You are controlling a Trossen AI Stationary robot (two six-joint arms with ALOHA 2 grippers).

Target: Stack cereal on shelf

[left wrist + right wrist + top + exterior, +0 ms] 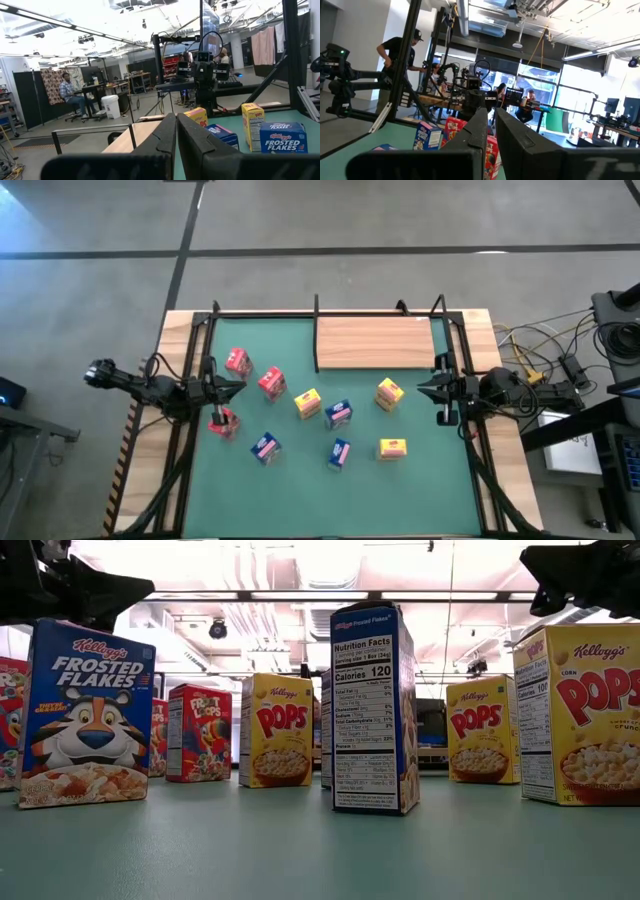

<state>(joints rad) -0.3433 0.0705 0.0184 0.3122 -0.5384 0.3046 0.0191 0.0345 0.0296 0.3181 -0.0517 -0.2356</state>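
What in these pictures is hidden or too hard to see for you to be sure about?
- High view: the print on the small cereal boxes, such as the yellow one, is too small to read.
- High view: part of one red box is covered by the left claw.
- Low view: the shelf is out of sight behind the row of boxes.
- Low view: the left-most red box is cut off by the picture's edge.
- Right wrist view: the right claw blocks the boxes behind it.
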